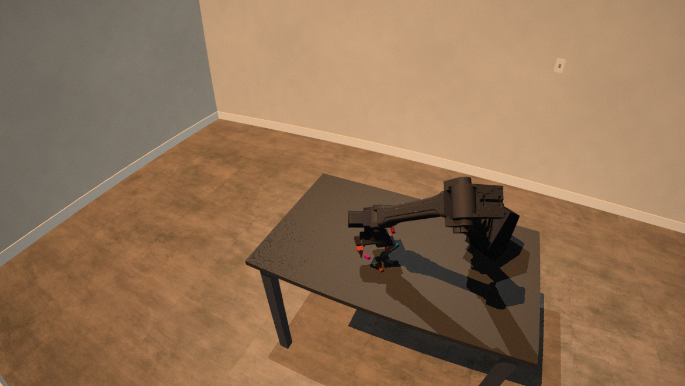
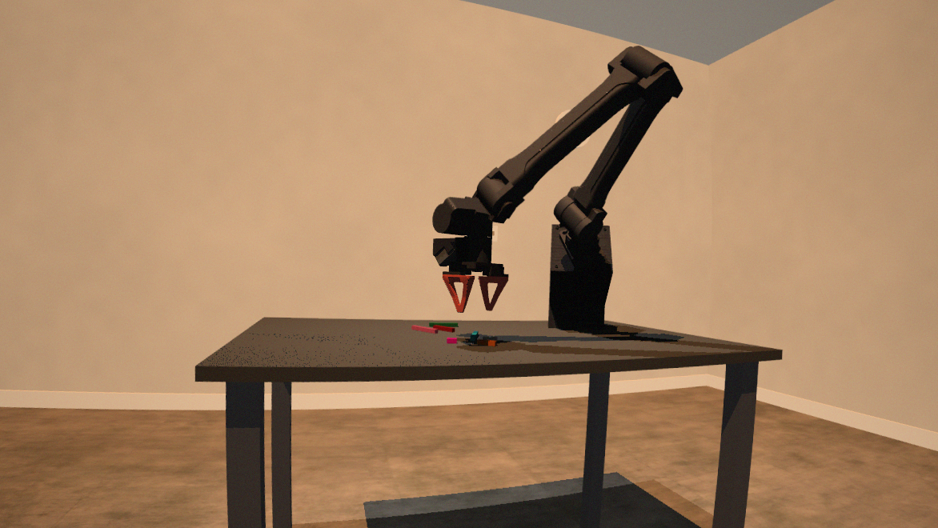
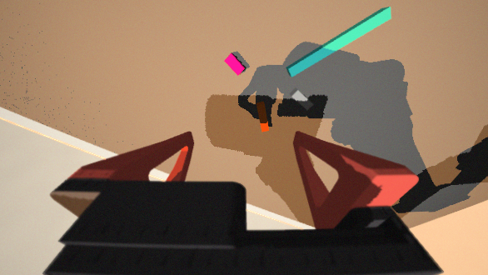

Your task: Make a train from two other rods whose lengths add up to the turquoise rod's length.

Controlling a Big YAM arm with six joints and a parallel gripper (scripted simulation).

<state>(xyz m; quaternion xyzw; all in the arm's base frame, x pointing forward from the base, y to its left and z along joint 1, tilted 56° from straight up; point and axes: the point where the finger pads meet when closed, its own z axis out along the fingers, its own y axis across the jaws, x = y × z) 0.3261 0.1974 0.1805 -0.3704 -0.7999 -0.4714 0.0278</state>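
My gripper [image 2: 475, 310] [image 3: 243, 137] is open and empty, above the table. Below it, an orange rod [image 1: 381, 269] [image 2: 491, 342] [image 3: 265, 127] lies mostly in shadow. A short magenta rod [image 1: 367, 257] [image 2: 451, 341] [image 3: 235, 63] lies apart from it. A grey rod [image 3: 299, 96] lies in shadow between the orange rod and the long turquoise rod [image 1: 396, 245] [image 2: 474, 334] [image 3: 354, 37], which lies slantwise. Farther back are a pink rod [image 2: 424, 329], a red rod [image 1: 393, 229] [image 2: 444, 328] and a green rod [image 2: 443, 324]; their gaps cannot be told.
The dark table [image 1: 306, 230] [image 2: 295, 347] carries the arm's base [image 2: 580, 288] at its right in the exterior view. The arm hides part of the table in the top view. Its shadows cross the area around the near rods.
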